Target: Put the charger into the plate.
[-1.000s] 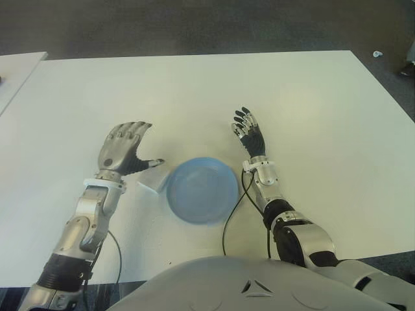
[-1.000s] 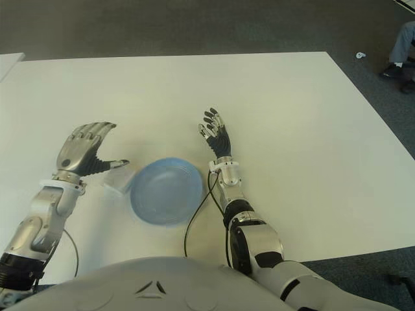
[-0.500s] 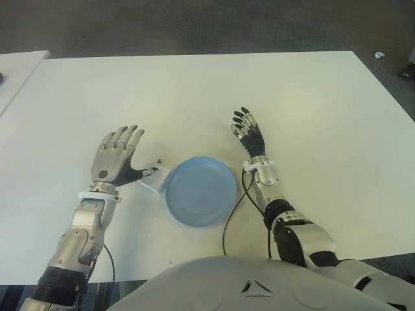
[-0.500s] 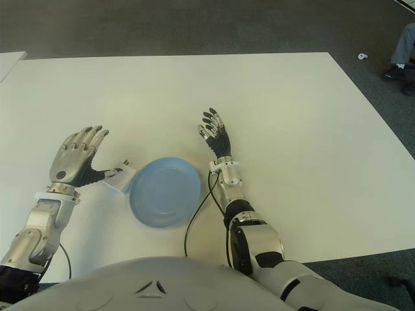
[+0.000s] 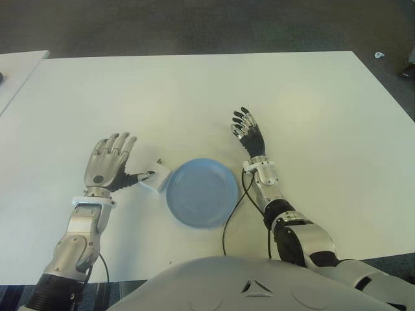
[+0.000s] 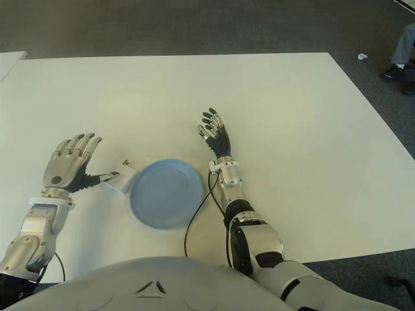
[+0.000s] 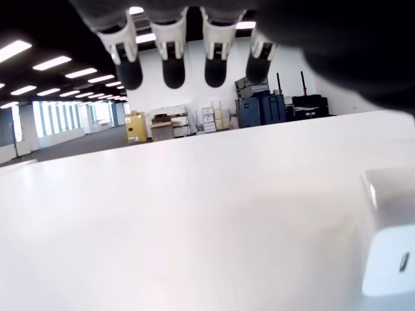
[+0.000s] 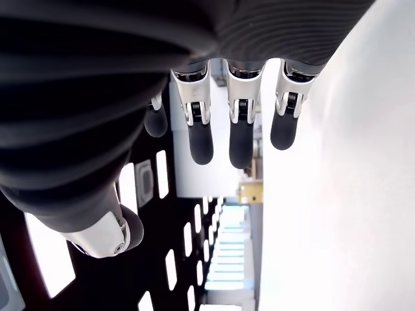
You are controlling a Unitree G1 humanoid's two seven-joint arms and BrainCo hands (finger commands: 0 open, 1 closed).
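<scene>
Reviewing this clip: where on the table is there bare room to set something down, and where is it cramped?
The table is bare beyond both hands and across its right side past the open right hand. The crowded spot is near the front: the charger sits wedged between the open left hand and the blue plate, with a cable along the plate's right edge.

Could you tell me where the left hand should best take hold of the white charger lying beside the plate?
Probably across the charger's two broad flat sides, coming from above and from the robot's left. It is a small boxy block lying on the table close against the blue plate's left rim, so that side is blocked. The open left hand is already beside it, thumb reaching toward it.
</scene>
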